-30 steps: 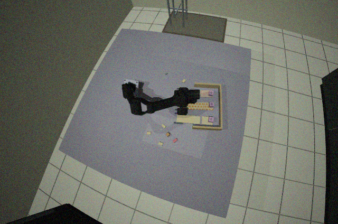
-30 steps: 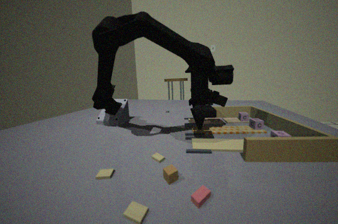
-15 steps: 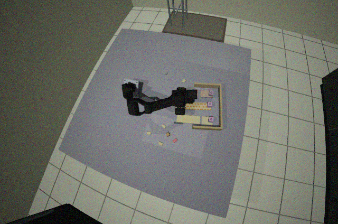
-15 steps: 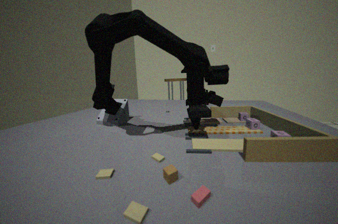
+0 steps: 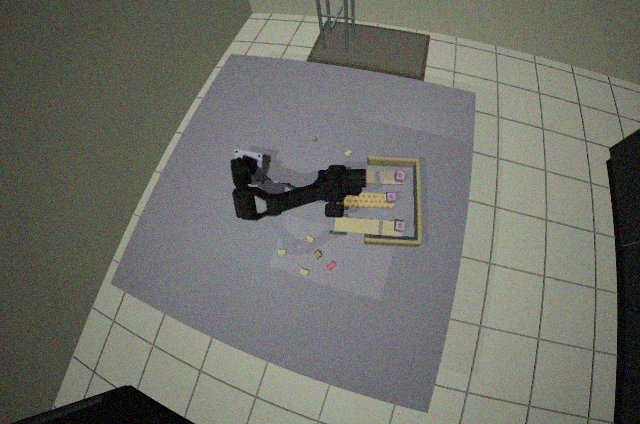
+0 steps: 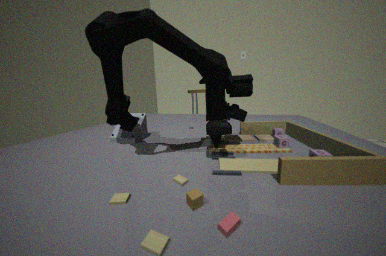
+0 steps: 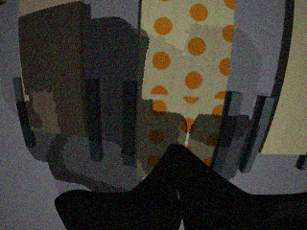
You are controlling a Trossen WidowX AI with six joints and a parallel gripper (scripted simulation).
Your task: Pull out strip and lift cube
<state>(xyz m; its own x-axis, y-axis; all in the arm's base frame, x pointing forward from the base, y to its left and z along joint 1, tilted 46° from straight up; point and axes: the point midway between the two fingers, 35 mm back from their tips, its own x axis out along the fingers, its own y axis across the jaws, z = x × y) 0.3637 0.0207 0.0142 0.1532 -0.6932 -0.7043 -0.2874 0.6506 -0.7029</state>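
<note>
The orange-dotted strip (image 5: 368,201) (image 6: 252,148) (image 7: 179,53) lies in the middle, in one piece as far as it shows, with a pink cube (image 5: 391,196) (image 6: 281,140) marked C on its far end. The pale yellow strip (image 5: 356,225) (image 6: 249,165) (image 7: 295,105) is split by a gap; another pink cube (image 5: 399,225) (image 6: 320,153) sits on its far piece. The tan strip (image 5: 372,176) (image 6: 247,137) also shows a gap, with a third pink cube (image 5: 400,175) (image 6: 278,131) beyond it. My gripper (image 6: 216,145) (image 7: 175,149) is shut and empty, tips pointing down at the dotted strip's near end; contact is unclear.
A wooden wall (image 5: 418,202) (image 6: 330,170) closes three sides around the strips' far ends. Dark low rails (image 6: 227,172) (image 7: 93,120) flank the strips. An orange-brown block (image 5: 317,254) (image 6: 195,198), a red block (image 5: 331,265) (image 6: 229,223) and several pale tiles lie outside.
</note>
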